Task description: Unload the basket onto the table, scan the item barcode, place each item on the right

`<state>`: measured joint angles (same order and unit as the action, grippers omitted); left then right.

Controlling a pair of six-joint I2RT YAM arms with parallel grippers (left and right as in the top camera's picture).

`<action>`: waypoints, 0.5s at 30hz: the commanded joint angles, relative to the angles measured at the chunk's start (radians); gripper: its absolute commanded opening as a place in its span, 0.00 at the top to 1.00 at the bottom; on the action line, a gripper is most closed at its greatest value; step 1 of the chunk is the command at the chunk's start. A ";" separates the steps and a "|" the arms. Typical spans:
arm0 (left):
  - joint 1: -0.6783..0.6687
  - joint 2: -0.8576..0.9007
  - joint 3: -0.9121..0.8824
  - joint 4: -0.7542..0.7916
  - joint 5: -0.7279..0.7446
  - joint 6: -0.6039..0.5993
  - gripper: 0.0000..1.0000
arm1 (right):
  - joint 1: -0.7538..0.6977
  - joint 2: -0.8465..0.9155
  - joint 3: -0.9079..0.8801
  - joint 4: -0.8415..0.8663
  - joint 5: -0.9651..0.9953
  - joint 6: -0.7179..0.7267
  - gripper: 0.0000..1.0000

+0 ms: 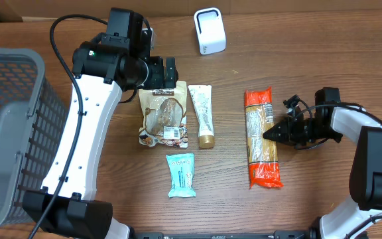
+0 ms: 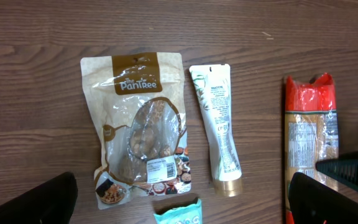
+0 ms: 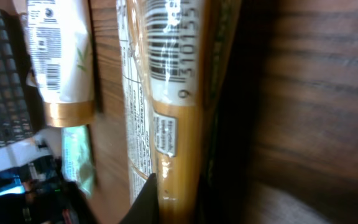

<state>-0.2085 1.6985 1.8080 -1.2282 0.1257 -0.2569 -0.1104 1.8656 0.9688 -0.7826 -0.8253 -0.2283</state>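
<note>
Spaghetti packet (image 3: 166, 124) fills the right wrist view, barcode (image 3: 166, 43) on its upturned face. It lies flat on the table (image 1: 323, 60), right of centre, with its long axis running from the robot's side toward the far edge. Right gripper (image 1: 270, 133) sits at the packet's right edge about mid-length, jaws closed, apparently pinching that edge. Scanner (image 1: 209, 31) stands beyond the packet's far end and off to the left, well apart. Right arm is clearly nearer the packet. Left gripper (image 1: 164, 72) hangs wide open and empty above the snack pouch (image 1: 162, 116), nearer the scanner. Likely next: tip the packet and shift it slightly right, then let go.
</note>
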 commanded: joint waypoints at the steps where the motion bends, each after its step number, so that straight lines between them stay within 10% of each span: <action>1: 0.003 0.009 0.005 -0.001 -0.006 -0.013 0.00 | 0.004 0.004 0.093 -0.069 -0.053 -0.004 0.96; 7: 0.003 0.009 0.005 -0.001 -0.006 -0.013 0.01 | 0.048 -0.049 0.333 -0.326 0.141 0.056 0.96; 15: 0.003 0.009 0.005 -0.001 -0.006 -0.013 0.01 | 0.397 -0.137 0.444 -0.422 1.044 0.528 0.96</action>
<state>-0.2085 1.6985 1.8080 -1.2278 0.1257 -0.2569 0.1558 1.7802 1.3846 -1.1778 -0.1635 0.0841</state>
